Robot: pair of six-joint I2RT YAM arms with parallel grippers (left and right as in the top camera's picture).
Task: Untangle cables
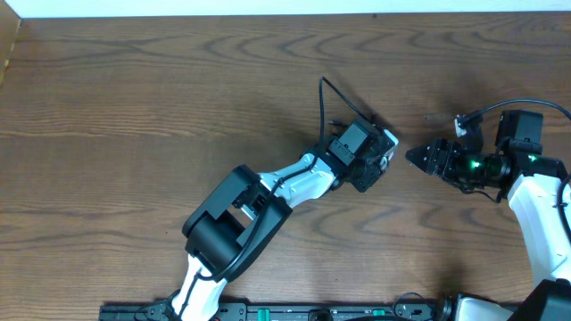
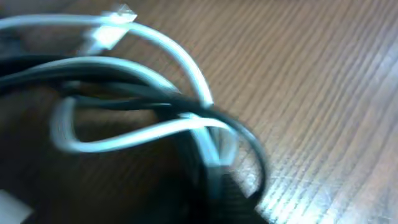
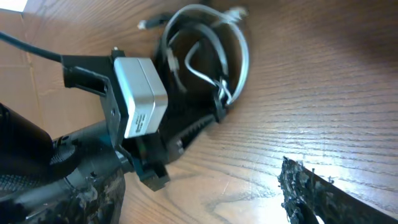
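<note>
White cord point(image 2: 124, 140) & black cord point(image 2: 252, 143) fill the left wrist view: looped thru each other, crossing close to the lens, w/ a white plug end point(image 2: 109, 31) up top. Blurry; the grip itself can't be made out here. So the cables point(image 2: 199, 118) look fully tangled. My read: nothing separated yet, all the pulling-apart left to do.

Right wrist view: left gripper point(image 3: 221, 106) has its jaws together, clamped on the cables right where white & black cross. Loops lie on the wood table point(image 3: 323, 93) around that tip, a small plug point(image 3: 144, 25) lying loose. Right gripper point(image 3: 199, 186): jaws wide apart, nothing btwn them, touching nothing.

Overhead: tangle sits right of centre, hidden under the left gripper, so no detail there. Right gripper is just beside that tip, pointing at it, apart afaict.
</note>
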